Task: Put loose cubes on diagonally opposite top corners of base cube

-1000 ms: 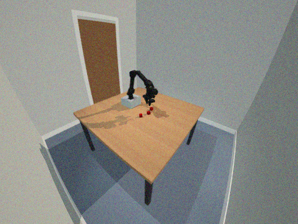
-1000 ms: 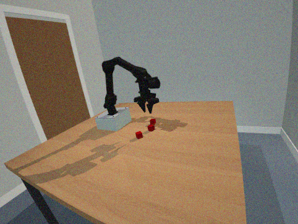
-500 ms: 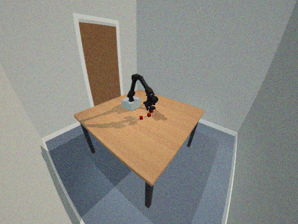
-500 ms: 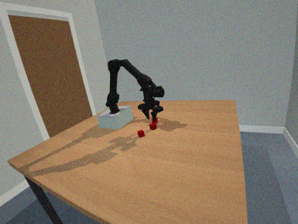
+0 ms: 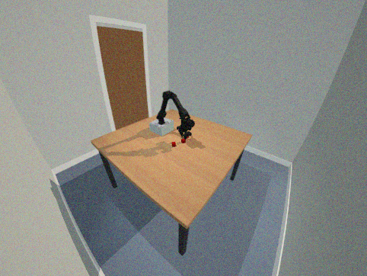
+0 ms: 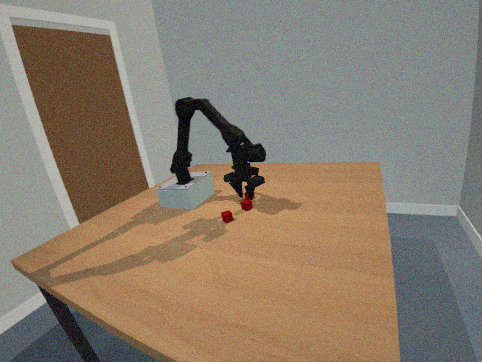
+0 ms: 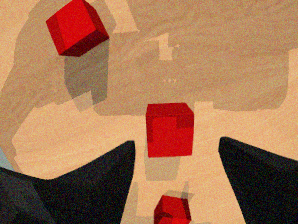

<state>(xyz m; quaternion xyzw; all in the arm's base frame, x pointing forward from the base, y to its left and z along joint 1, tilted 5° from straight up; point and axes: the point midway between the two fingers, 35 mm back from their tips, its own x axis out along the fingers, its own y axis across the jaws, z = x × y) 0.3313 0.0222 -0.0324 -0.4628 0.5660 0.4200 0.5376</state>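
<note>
Three similar red cubes stand on the table; I cannot tell which is the fixed base. One red cube (image 5: 173,144) (image 6: 227,216) (image 7: 75,27) stands apart, at the upper left of the wrist view. The middle red cube (image 5: 183,141) (image 6: 246,205) (image 7: 171,137) shows between and below my fingertips in the wrist view. The third red cube (image 7: 172,209) is at the bottom edge of the wrist view, cut off there, and mostly hidden behind the fingers in the top and exterior views. My gripper (image 5: 185,137) (image 6: 245,196) (image 7: 178,146) is open and empty, pointing down low over the middle and third cubes.
The arm's pale grey base block (image 5: 161,128) (image 6: 187,194) stands on the wooden table (image 5: 183,179) (image 6: 280,280) behind and left of the cubes. Shadows of the arm fall across the table around the cubes.
</note>
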